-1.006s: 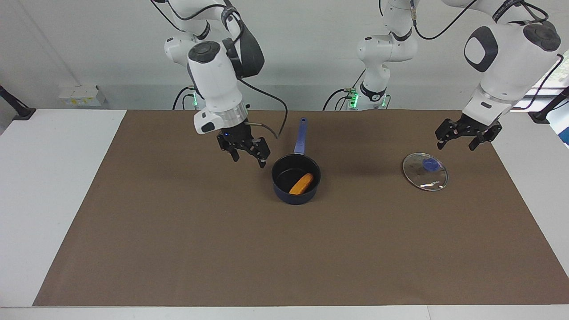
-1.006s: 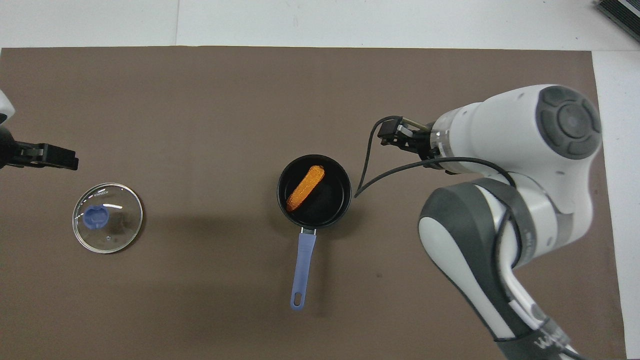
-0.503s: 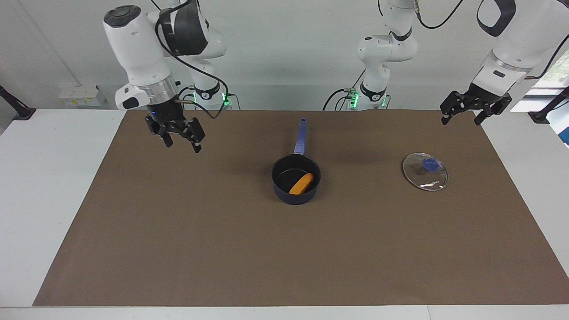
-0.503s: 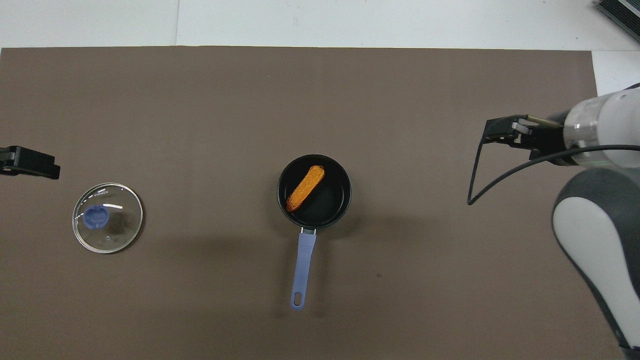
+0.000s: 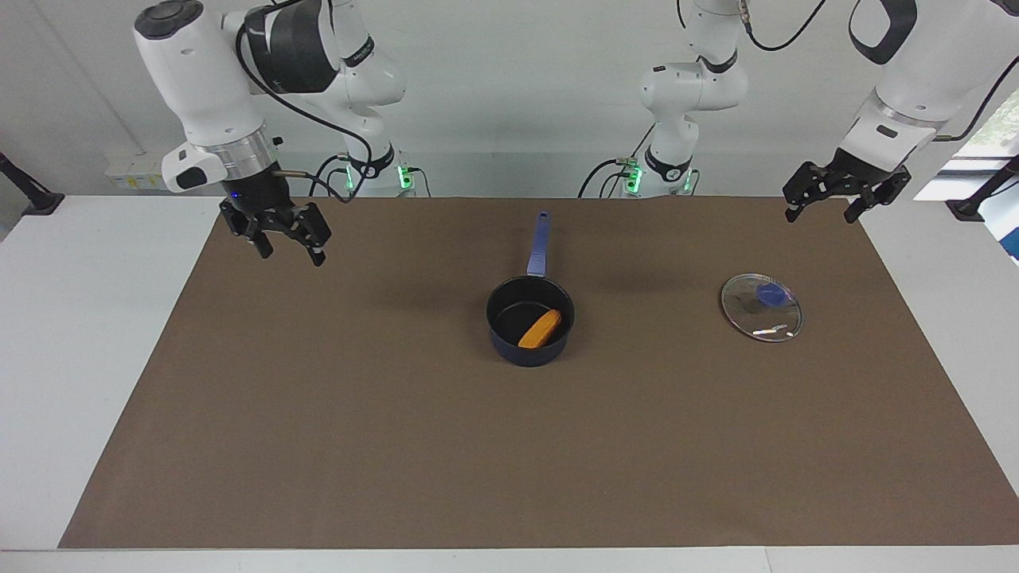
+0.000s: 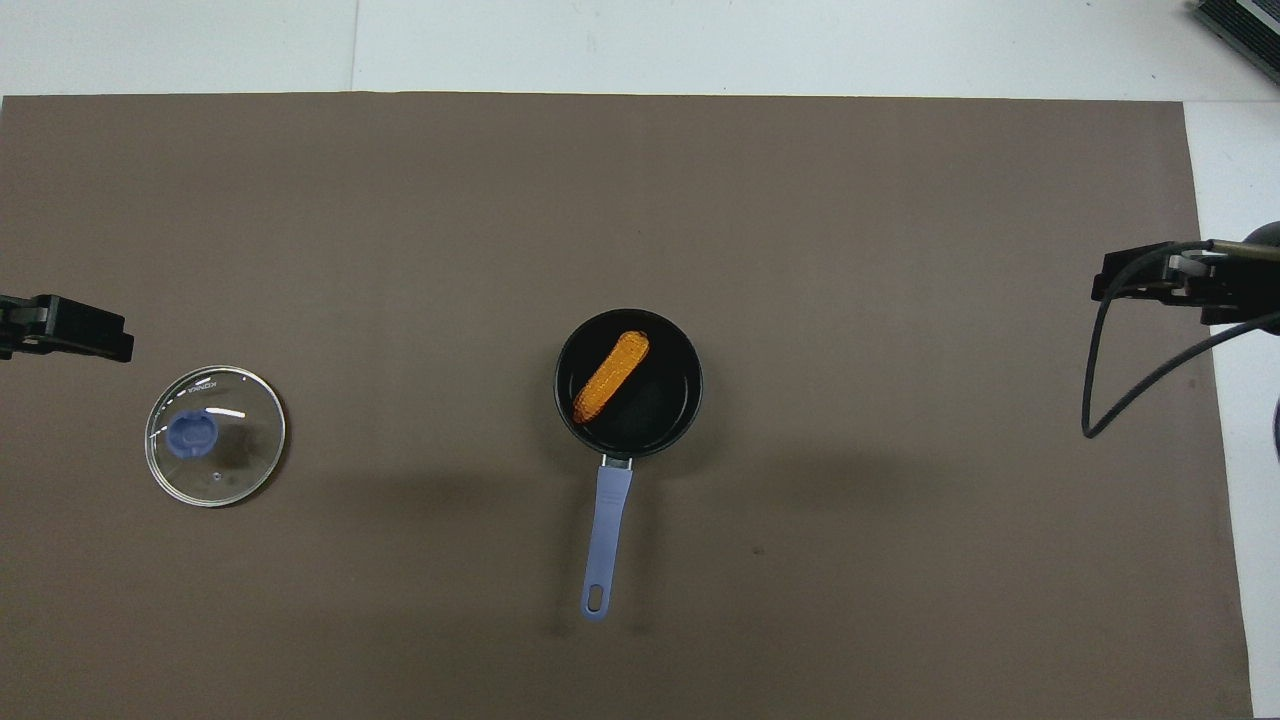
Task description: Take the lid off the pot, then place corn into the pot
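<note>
I count 1 navy saucepan w/ long blue handle (image 5: 529, 318), 1 orange-yellow corn cob (image 5: 540, 329), 1 clear glass lid w/ blue knob (image 5: 761, 307), 1 brown mat (image 5: 509, 446).

The corn (image 5: 540, 329) is held in the pot (image 5: 500, 338); the lid (image 5: 762, 307) is set well apart, toward the left arm's end.

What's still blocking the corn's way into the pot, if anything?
Nothing visible. The small orange-yellow corn cob already lies inside the dark navy saucepan. The round clear glass lid with a blue knob lies flat on the brown mat toward the left arm's end, apart from the saucepan.
</note>
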